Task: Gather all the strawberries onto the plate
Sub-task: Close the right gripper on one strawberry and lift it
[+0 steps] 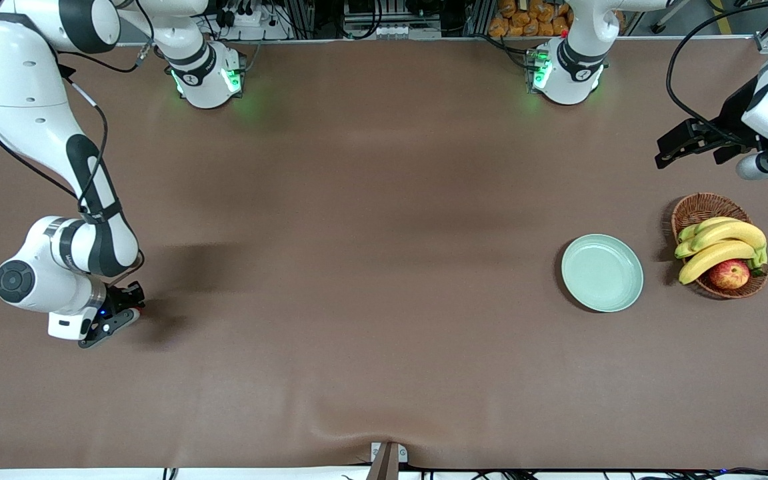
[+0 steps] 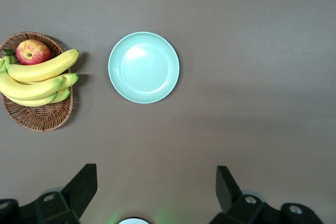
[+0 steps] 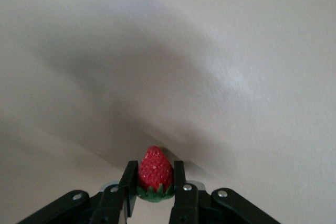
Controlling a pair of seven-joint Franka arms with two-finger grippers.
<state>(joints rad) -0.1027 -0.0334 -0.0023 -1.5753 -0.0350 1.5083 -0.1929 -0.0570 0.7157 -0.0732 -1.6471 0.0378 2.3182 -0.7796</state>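
Right claw [image 3: 153, 195] clenched on a small red strawberry with a green leafy cap [image 3: 155, 174] — berry tip points out past the fingers, low at the brown bench [image 1: 371, 267] toward the right arm's end. Round pale mint-green glossy plate [image 1: 602, 273] sits bare toward the left arm's end, just beside the brown wicker basket [image 1: 704, 208] of yellow bananas [image 1: 721, 243] and a red-yellow apple [image 1: 729, 274] — wide open bench between berry and plate. Left claw [image 2: 156, 190] released, waiting up above the bench near the basket.
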